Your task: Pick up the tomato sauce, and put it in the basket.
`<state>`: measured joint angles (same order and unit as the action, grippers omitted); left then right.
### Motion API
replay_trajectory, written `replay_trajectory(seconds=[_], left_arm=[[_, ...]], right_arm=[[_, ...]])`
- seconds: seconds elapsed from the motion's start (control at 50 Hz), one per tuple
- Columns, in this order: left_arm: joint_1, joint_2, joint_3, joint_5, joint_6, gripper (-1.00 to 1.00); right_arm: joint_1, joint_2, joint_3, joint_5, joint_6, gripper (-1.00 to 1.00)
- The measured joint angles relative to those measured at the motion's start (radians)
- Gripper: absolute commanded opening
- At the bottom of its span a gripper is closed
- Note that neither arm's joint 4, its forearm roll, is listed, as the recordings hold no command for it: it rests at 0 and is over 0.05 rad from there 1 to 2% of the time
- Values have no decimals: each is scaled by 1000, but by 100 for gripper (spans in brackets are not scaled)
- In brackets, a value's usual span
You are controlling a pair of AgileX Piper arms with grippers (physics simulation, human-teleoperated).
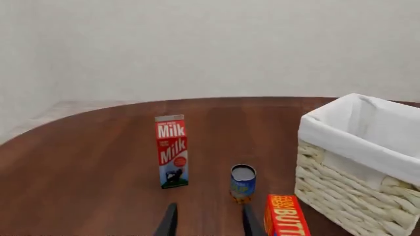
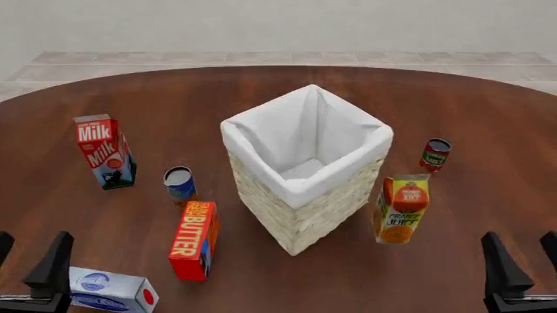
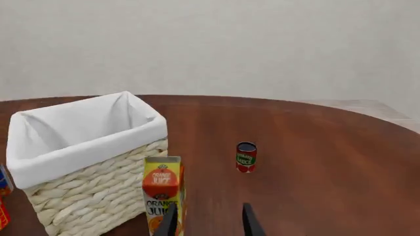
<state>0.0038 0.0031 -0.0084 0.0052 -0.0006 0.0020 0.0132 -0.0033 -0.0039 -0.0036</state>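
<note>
The basket [image 2: 304, 176] fills the frame's centre; the orange juice carton [image 2: 401, 208] stands lower right of it. The tomato sauce [image 2: 434, 155] sits right of centre. The right gripper [image 2: 522, 274], jaws apart and empty, should clear the carton, then close around the can's middle.

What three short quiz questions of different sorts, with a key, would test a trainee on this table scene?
1. True or false: the tomato sauce stands upright on the table, outside the basket.
2. Which thing stands nearest the tomato sauce? A) milk B) orange juice C) butter
3. Fill in: in the front view, the blue can stands on the basket's ____ side.

Key
1. True.
2. B: the orange juice stands just in front of it; the milk and butter are across the basket.
3. Left.
</note>
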Motion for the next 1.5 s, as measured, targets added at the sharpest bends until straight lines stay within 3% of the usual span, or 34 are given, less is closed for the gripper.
replay_trajectory(seconds=[0.54,0.68,1.24,1.4,1.5], left_arm=[[0,69,7,-45,-11,100],[0,70,8,-44,-11,100],[0,49,8,-23,-10,100],[0,52,8,-27,-10,100],[0,56,8,-30,-10,100]], right_arm=[[3,40,0,-47,-5,100],[-7,77,-21,-56,37,100],[17,530,-431,132,196,100],[10,688,-576,220,162,100],[-12,785,-675,275,108,100]])
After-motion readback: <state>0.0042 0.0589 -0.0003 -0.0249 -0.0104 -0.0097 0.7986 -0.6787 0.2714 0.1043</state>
